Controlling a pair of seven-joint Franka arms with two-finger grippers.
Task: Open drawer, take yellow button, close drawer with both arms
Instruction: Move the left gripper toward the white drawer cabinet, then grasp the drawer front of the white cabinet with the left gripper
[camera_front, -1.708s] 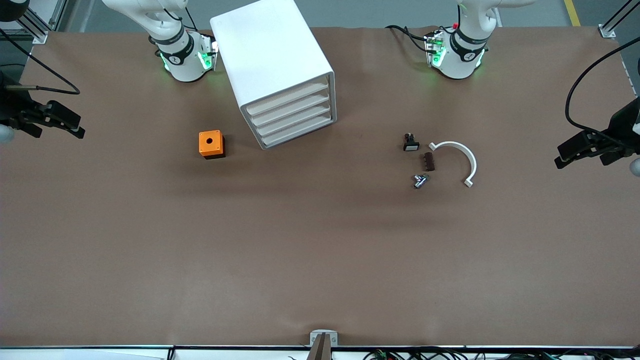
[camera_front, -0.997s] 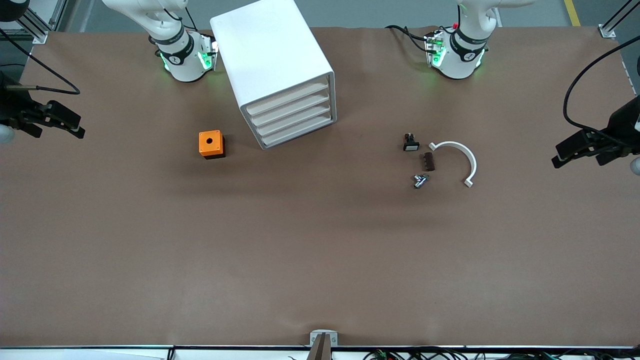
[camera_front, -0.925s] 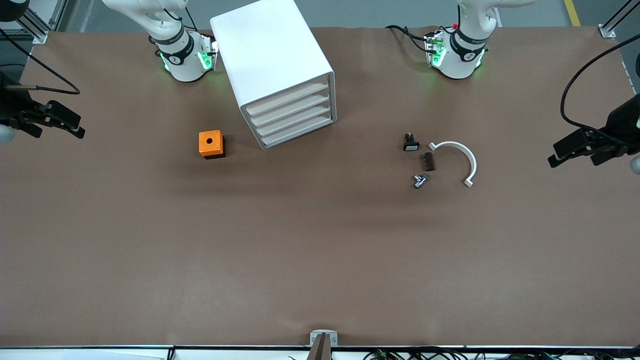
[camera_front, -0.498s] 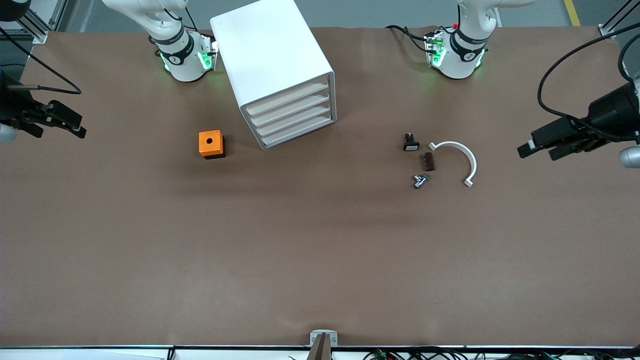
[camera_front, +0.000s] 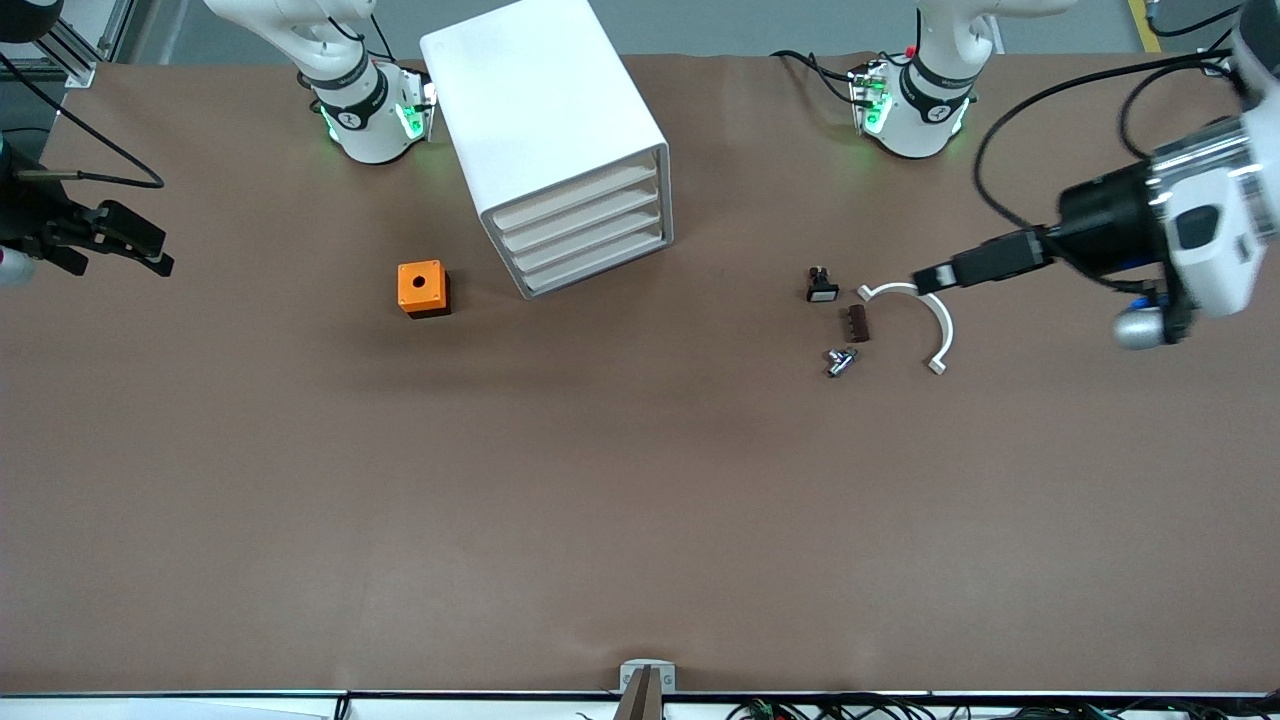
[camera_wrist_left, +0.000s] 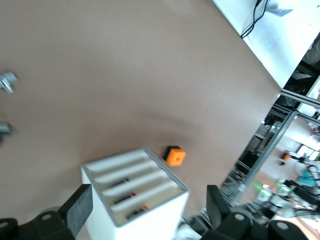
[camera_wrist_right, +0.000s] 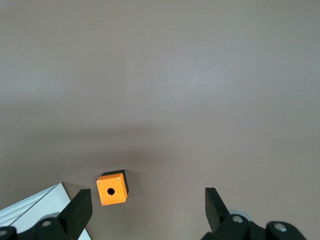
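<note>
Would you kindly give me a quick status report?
Left hand open, over the white curved part. Right hand open, waiting at its table end. Drawer shut; button in view. Nothing before the cabinet.

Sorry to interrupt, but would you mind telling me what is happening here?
Nothing is held yet. The left end effector, open, is over the white curved part, heading toward the cabinet. The top drawer is shut. The right end effector, open, waits at its end of the table.
</note>
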